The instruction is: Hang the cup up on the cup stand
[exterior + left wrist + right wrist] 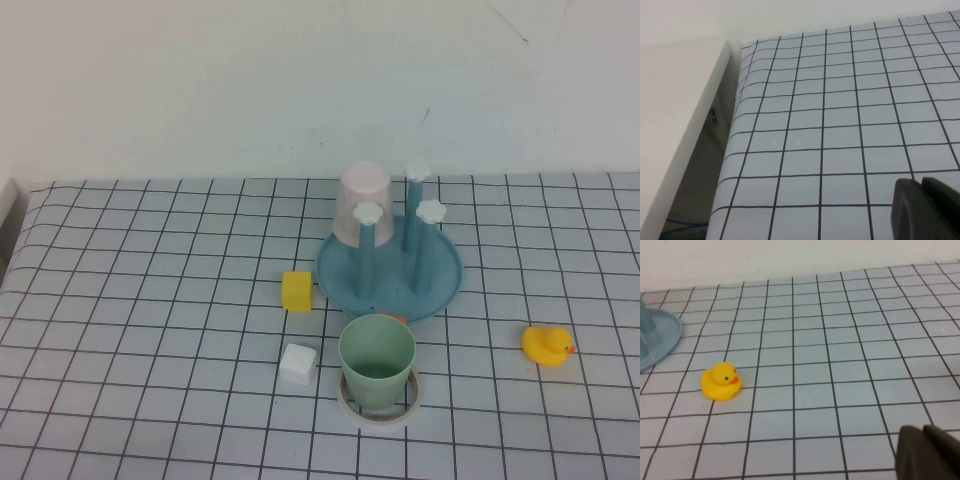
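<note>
Cup [377, 360] stands upright, mouth open from above, in a pale ring [379, 405]. White cube [298, 363] just beside it on my left; yellow block [297, 291] behind that. Cup stand [390, 270] close behind; pink cup [361, 205] occupies one peg, the others free. Rubber duck [547, 345] well apart on my right. Tabletop [130, 300] open on my left.

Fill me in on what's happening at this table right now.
Nothing is being handled yet. The mint-green cup stands upright on a pale ring, just in front of the blue cup stand, where a pink cup already hangs upside down on a peg. Neither arm shows in the high view; the left gripper and the right gripper are shut and empty, each above bare cloth. A rubber duck sits to the robot's right.
</note>
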Controlling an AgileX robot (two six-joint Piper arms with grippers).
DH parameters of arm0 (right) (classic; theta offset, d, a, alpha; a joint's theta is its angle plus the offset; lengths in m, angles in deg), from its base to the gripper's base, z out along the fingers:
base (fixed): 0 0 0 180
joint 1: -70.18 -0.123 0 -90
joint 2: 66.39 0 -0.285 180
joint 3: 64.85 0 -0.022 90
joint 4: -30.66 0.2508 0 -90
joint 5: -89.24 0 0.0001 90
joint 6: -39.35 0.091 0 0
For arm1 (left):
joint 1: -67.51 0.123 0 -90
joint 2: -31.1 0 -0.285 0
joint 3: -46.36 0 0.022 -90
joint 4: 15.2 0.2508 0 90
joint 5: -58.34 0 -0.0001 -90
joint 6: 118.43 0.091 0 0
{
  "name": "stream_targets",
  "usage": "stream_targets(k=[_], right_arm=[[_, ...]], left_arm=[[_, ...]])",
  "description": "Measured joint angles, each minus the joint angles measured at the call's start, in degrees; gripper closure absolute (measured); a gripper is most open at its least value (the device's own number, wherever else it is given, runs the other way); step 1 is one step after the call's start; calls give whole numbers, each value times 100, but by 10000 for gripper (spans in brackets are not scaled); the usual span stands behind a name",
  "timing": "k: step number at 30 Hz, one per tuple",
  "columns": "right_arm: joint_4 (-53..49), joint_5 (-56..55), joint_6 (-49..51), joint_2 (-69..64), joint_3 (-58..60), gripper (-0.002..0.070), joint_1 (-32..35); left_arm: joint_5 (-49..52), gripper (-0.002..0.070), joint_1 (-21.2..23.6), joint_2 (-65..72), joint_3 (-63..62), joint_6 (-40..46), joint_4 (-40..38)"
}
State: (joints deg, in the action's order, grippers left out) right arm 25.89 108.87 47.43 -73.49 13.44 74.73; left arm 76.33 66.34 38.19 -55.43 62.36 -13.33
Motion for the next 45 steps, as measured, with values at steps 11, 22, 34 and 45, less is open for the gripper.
stream_targets(k=[11, 22, 34, 45], right_arm=[[0, 0, 0, 0, 0, 678, 0], [33, 0, 0, 0, 0, 678, 0], [3888, 92, 622, 0, 46, 678, 0], [5630, 64, 407, 0, 46, 678, 0]], left_arm=[[0, 678, 0, 0, 0, 0, 0], [0, 678, 0, 0, 0, 0, -62], [-411, 678, 0, 0, 11, -439, -4877], [-1063, 678, 0, 0, 11, -42, -6108]])
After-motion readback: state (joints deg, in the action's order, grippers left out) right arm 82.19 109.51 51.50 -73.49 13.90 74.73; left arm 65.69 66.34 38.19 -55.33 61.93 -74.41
